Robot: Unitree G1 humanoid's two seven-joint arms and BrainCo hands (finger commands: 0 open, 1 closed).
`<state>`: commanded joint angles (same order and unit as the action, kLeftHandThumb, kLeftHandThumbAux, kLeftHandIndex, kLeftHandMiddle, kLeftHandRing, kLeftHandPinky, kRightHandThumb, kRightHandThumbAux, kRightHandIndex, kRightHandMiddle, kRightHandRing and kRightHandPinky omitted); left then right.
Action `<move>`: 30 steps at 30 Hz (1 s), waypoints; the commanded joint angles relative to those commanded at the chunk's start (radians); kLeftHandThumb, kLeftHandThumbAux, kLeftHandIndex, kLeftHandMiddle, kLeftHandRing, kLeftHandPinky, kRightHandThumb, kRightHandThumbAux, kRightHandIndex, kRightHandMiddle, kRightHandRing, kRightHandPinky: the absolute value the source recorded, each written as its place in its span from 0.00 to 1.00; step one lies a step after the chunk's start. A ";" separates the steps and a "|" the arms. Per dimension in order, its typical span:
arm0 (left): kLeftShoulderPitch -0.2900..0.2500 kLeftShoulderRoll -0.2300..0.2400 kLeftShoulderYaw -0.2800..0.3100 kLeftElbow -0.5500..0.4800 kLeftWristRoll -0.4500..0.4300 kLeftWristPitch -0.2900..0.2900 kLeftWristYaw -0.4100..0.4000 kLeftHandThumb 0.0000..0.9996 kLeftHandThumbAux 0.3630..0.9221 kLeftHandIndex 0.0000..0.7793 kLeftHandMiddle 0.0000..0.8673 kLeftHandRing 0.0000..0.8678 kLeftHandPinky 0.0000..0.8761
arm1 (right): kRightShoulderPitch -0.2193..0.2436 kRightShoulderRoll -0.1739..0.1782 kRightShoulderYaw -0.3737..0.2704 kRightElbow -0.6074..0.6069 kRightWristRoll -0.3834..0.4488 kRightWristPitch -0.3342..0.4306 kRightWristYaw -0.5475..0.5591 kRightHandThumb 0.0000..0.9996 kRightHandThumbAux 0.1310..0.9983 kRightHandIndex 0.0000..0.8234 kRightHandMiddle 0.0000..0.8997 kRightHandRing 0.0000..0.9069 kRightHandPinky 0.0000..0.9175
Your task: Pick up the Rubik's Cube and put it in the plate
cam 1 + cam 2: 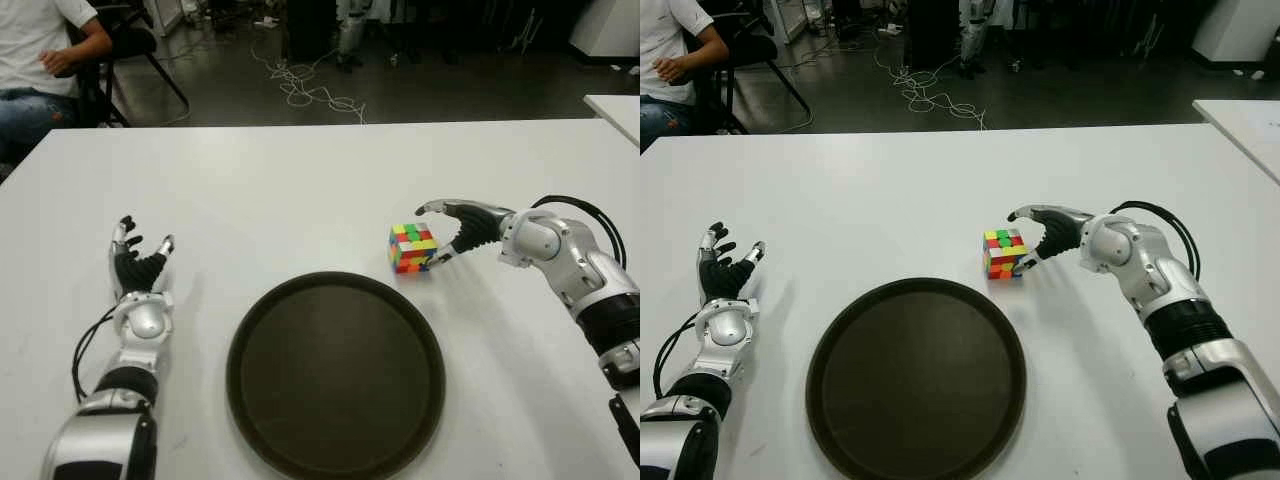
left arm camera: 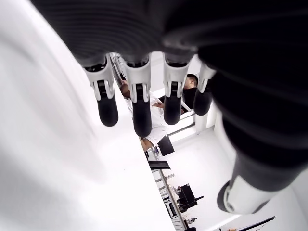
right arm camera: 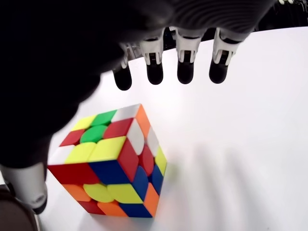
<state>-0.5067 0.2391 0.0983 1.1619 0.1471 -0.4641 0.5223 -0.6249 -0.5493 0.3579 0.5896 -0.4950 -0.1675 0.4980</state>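
Multicoloured, the Rubik's Cube sits on the white worktop, just beyond the far right rim of the dark plate. The right hand arches around it with fingers spread, gripping nothing. The left hand, also spread, shows left of the plate.

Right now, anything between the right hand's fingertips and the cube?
Nothing. In the right wrist view only bare white table shows between the open right hand's fingertips and the cube; no contact yet.
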 joint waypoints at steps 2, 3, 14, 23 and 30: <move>0.001 -0.002 0.003 -0.002 -0.003 -0.007 -0.003 0.42 0.64 0.13 0.17 0.18 0.17 | -0.002 -0.001 -0.001 0.002 0.003 -0.008 0.002 0.00 0.56 0.00 0.00 0.04 0.29; 0.002 -0.002 0.003 -0.002 -0.004 -0.009 -0.003 0.42 0.64 0.12 0.17 0.17 0.16 | -0.002 -0.002 -0.001 0.002 0.004 -0.010 0.002 0.00 0.56 0.00 0.00 0.04 0.30; -0.002 -0.007 0.011 -0.001 -0.013 -0.002 -0.007 0.42 0.64 0.12 0.16 0.17 0.18 | -0.011 0.000 0.005 0.017 -0.009 -0.018 -0.004 0.00 0.54 0.00 0.00 0.10 0.41; -0.006 -0.009 0.015 0.001 -0.019 0.005 -0.008 0.47 0.64 0.13 0.18 0.20 0.25 | -0.027 0.004 0.009 0.040 -0.018 -0.035 -0.016 0.00 0.56 0.00 0.00 0.06 0.37; -0.003 -0.008 0.009 -0.002 -0.011 0.002 -0.002 0.45 0.65 0.13 0.18 0.19 0.21 | -0.039 0.013 0.014 0.045 -0.023 -0.031 -0.016 0.00 0.52 0.00 0.00 0.09 0.33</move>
<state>-0.5099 0.2307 0.1071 1.1603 0.1361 -0.4620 0.5205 -0.6641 -0.5367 0.3718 0.6344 -0.5182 -0.1987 0.4820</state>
